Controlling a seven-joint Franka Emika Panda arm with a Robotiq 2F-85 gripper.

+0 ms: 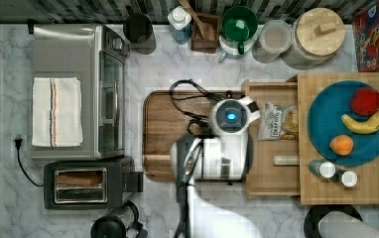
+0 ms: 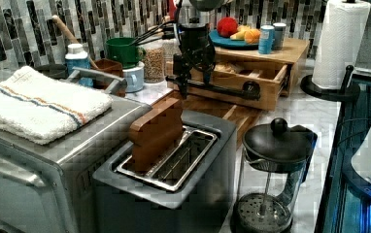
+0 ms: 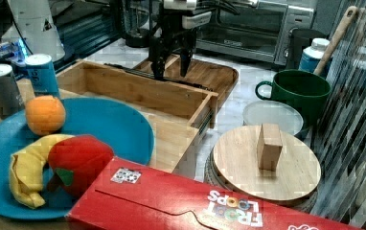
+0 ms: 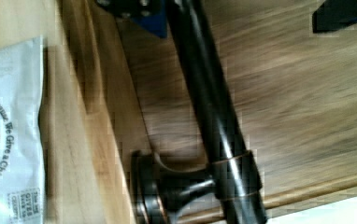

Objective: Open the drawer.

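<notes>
Between the spread fingers of the gripper [image 3: 171, 72] runs the drawer [image 3: 138, 91] handle [image 4: 214, 121], ungripped; close squarely, then pull straight outward.

"FROOT LOOPS" — red cereal box [image 3: 210, 203]; "Because We Give a Chip" — white bag [image 4: 8, 135]

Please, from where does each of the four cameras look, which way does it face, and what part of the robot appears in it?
Top view: overhead, facing down on the counter; the arm covers the drawer front.
Left view: raised behind the toaster, facing the drawer; gripper at the handle.
Right view: beside the blue plate, facing the oven; gripper above the handle.
Wrist view: close, facing down on the handle.
The left view and the right view share the drawer.
</notes>
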